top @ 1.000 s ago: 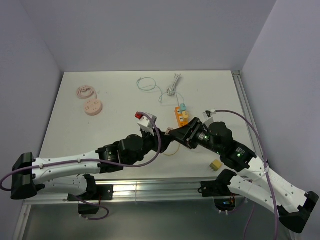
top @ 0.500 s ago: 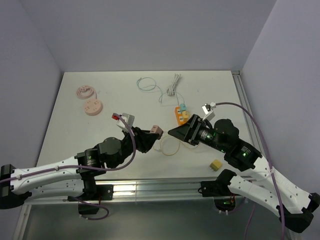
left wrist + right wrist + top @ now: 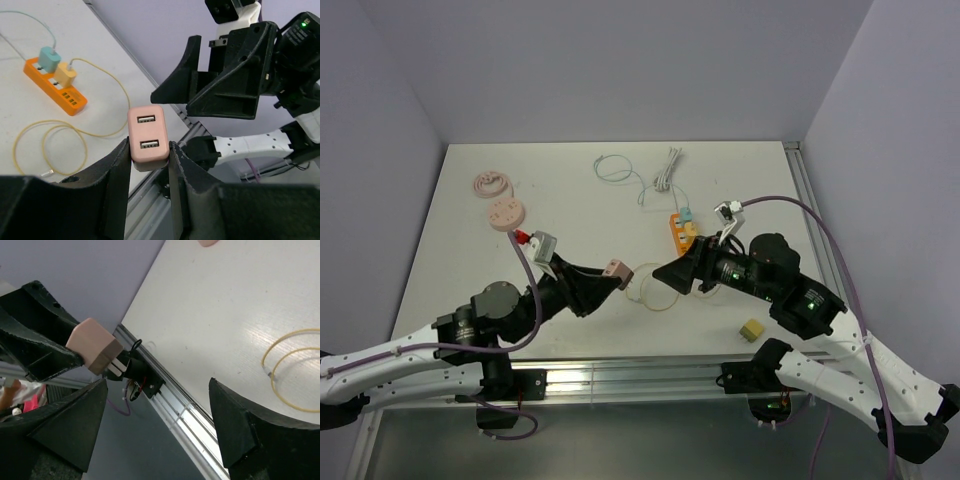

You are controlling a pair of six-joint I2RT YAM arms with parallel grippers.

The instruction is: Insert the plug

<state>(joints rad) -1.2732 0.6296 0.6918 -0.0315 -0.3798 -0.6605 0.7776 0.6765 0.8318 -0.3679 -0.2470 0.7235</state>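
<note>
left gripper: narrow, pinched on the pink plug by its two sides. USB ports face the wrist cam, prongs poke out the far end.
right gripper: jaws spread wide, nothing between them.
what just changed: a second ago the two grippers were nose to nose over the middle, and the right one was about half open. Now it's let go and the left arm has swung back to its own side with the plug. Reads like a hand-off that just finished.
pink plug: up in the air over the near part of the table, touching only the left fingers, with a clear gap to the right gripper.
power strip: orange, lying flat on the table behind the right gripper and well apart from the plug. A teal charger and a yellow charger are already plugged in.
yellow cable: loose loops on the table between the plug and the strip.
what it means: my guess is the regrasp is still under way and insertion hasn't started. The right gripper has to take the plug back and get the prongs pointing down at the strip. The right arm sits close by, so it comes in and closes on the plug.
</note>
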